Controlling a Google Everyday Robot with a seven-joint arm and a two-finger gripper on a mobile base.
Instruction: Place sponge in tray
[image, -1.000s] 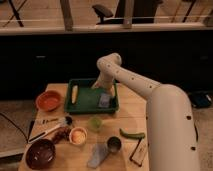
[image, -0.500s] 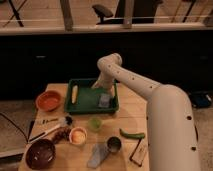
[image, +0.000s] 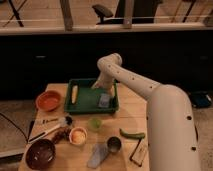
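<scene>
**Q:** Entry, left side of the bench?

**A:** Orange bowl (image: 49, 100) at the left edge. Below it lie a brush (image: 50, 122) and other utensils I cannot identify. A dark brown bowl (image: 41, 153) sits in the lower left corner of the frame. A small dish with orange contents (image: 78, 135) is just right of that bowl.

**Q:** Middle?

**A:** The tray (image: 89, 102), dark green, sits at the bench's far edge. A yellow elongated item (image: 75, 93) lies along its left inside wall. The sponge (image: 104, 101) lies in the tray, on the right part of the floor, near the right rim. My end effector (image: 104, 90) is inside the tray area, directly above the sponge in the frame. Whether it is apart, together or clamped: I cannot tell. Contact with the sponge is also not readable.

**Q:** Below the tray?

**A:** A small green cup (image: 95, 123) just under the tray's near rim. Lower down, a grey-blue elongated object (image: 97, 155) with a metal cup (image: 114, 144) touching or just beside it.

**Q:** Right side?

**A:** A green pod (image: 132, 134) and a dark flat rectangular item (image: 138, 152) near the lower right bench edge. My arm (image: 150, 95) comes in from the lower right of the frame and bends down over the tray.
</scene>
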